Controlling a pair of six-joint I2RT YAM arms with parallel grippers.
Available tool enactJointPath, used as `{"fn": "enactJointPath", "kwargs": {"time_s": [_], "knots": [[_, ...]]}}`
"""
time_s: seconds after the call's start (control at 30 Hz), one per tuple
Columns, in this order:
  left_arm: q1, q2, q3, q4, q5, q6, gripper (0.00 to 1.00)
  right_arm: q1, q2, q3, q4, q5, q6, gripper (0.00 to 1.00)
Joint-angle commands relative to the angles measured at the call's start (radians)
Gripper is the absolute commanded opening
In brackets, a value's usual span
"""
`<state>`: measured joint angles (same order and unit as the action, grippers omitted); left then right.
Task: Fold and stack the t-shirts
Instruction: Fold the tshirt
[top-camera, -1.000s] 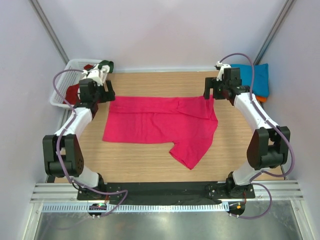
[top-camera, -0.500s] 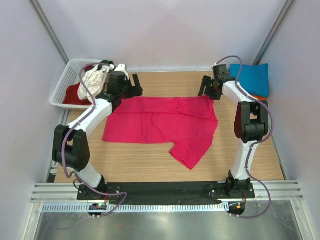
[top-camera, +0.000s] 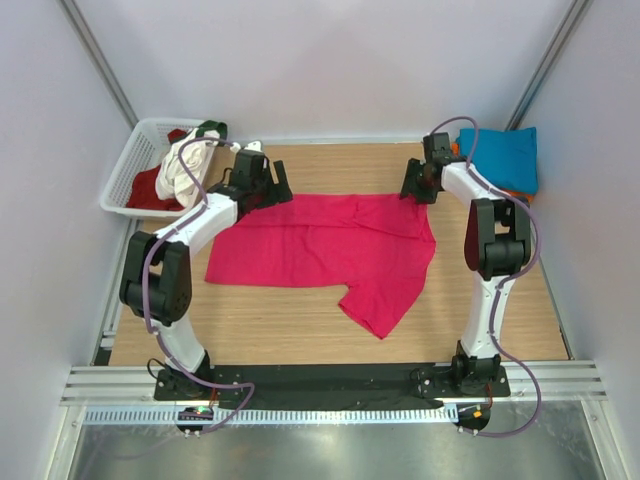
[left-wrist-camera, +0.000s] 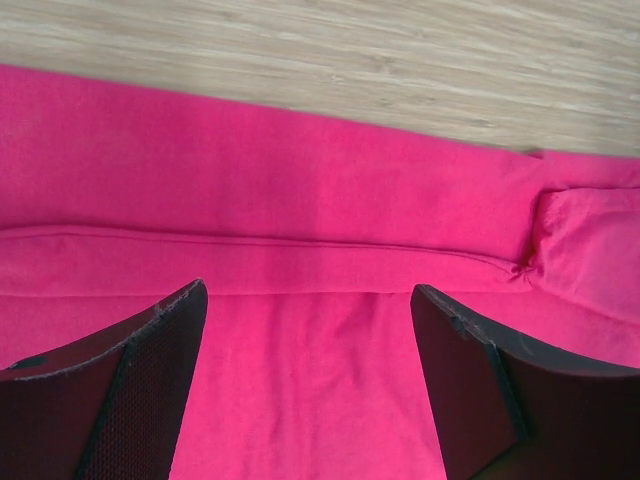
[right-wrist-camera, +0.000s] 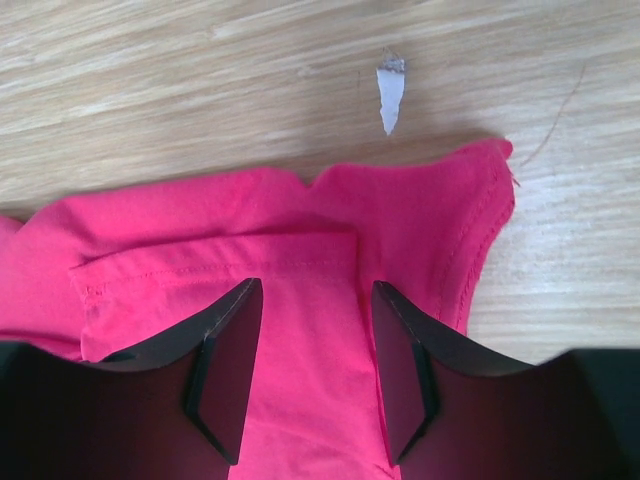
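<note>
A bright magenta-pink t-shirt lies spread on the wooden table, its far edge folded over and one sleeve pointing to the near side. My left gripper is open over the shirt's far left edge. In the left wrist view the jaws stand wide apart above the pink cloth and its folded band. My right gripper is closing over the far right corner. In the right wrist view the jaws straddle the pink cloth beside a hem. Neither gripper holds anything.
A white lattice basket at the back left holds white, dark red and green cloth. A folded teal-blue shirt lies on an orange one at the back right. A small white scrap lies on the wood beyond the shirt's corner.
My left gripper moved right from beside the basket to the shirt's far left edge. My right gripper shifted slightly left and came down at the far right corner. The shirt has not moved.
</note>
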<state>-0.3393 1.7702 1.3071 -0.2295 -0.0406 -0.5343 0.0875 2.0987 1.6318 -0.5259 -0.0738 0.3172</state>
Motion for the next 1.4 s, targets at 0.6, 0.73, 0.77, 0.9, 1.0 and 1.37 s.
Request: {"fn": "enactJointPath", "kwargs": {"time_s": [0.6, 0.73, 0.77, 0.9, 1.0, 1.37], "knots": [[-0.004, 0.025, 0.07, -0.014, -0.041, 0.008, 0.84, 0.001, 0.021, 0.092, 0.004, -0.017, -0.058, 0.02], [-0.001, 0.057, 0.107, -0.036, -0.05, 0.002, 0.84, 0.003, -0.048, 0.056, 0.027, -0.035, -0.073, 0.01], [-0.003, 0.078, 0.119, -0.042, -0.045, -0.009, 0.85, 0.001, -0.08, 0.027, 0.033, -0.056, -0.079, 0.01], [-0.001, 0.127, 0.159, -0.057, -0.025, -0.032, 0.85, 0.001, -0.166, -0.07, 0.099, -0.113, -0.102, 0.01], [-0.001, 0.156, 0.176, -0.056, -0.016, -0.038, 0.84, 0.001, -0.209, -0.144, 0.134, -0.18, -0.122, 0.01], [-0.001, 0.193, 0.187, -0.056, -0.019, -0.03, 0.85, 0.001, -0.417, -0.393, 0.109, -0.287, -0.19, 0.01]]}}
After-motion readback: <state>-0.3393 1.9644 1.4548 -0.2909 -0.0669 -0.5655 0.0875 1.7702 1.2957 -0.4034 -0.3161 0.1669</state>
